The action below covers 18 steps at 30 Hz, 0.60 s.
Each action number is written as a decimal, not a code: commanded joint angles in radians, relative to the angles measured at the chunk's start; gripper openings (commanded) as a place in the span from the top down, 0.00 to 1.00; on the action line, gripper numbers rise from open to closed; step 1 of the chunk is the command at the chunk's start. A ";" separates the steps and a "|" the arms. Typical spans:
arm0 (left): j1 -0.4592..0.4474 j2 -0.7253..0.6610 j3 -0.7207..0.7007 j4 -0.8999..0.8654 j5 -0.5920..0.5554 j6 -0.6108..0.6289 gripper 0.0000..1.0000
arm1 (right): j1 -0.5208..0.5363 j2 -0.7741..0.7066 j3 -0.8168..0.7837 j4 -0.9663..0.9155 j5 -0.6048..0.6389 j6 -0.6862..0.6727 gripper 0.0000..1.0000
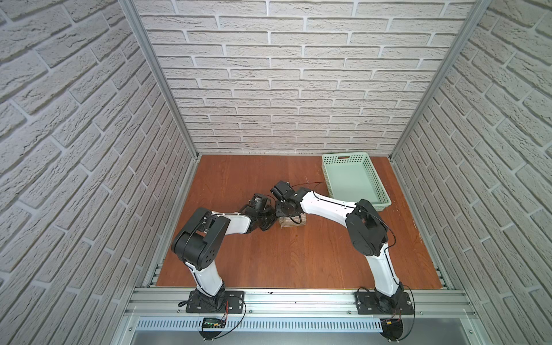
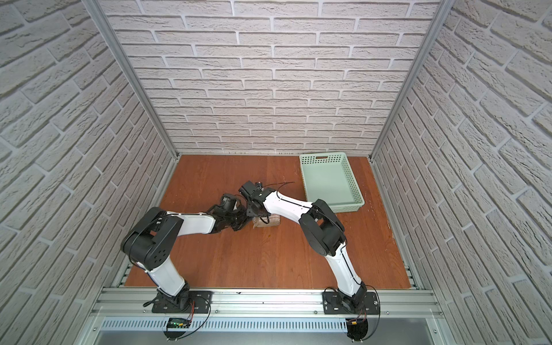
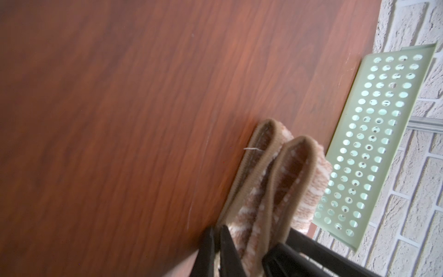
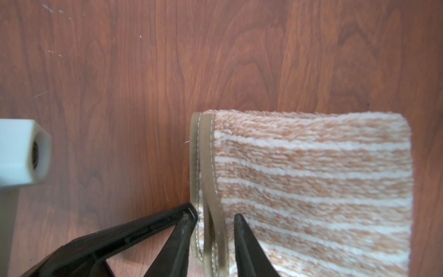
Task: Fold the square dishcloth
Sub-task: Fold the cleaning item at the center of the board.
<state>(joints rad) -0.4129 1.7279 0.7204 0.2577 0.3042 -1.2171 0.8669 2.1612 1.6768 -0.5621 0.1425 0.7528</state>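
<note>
One folded square dishcloth (image 4: 311, 179), one green basket (image 1: 378, 185), one wooden table (image 1: 298, 263)

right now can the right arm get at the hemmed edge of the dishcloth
Probably yes: the right gripper sits open right at the brown hem of the square dishcloth, jaws apart astride it, with nothing but cloth between them in the right wrist view.

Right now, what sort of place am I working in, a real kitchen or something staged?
Probably a staged lab test cell, not a home: brick-pattern wall panels sit in bare aluminium frame posts, and the wood-grain tabletop carries the square dishcloth and a mint perforated basket.
</note>
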 commanded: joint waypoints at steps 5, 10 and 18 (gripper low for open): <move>0.021 0.009 -0.020 -0.065 0.018 0.026 0.90 | 0.020 0.005 -0.056 -0.028 0.033 0.006 0.68; 0.027 0.010 -0.017 -0.066 0.026 0.032 0.90 | 0.021 -0.007 -0.068 -0.013 0.033 0.011 0.73; 0.033 0.020 -0.015 -0.044 0.059 0.030 0.90 | 0.021 -0.011 -0.073 0.003 0.015 0.012 0.79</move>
<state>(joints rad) -0.3882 1.7279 0.7197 0.2512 0.3412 -1.1942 0.8715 2.1529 1.6417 -0.5163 0.1463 0.7712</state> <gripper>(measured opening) 0.101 0.215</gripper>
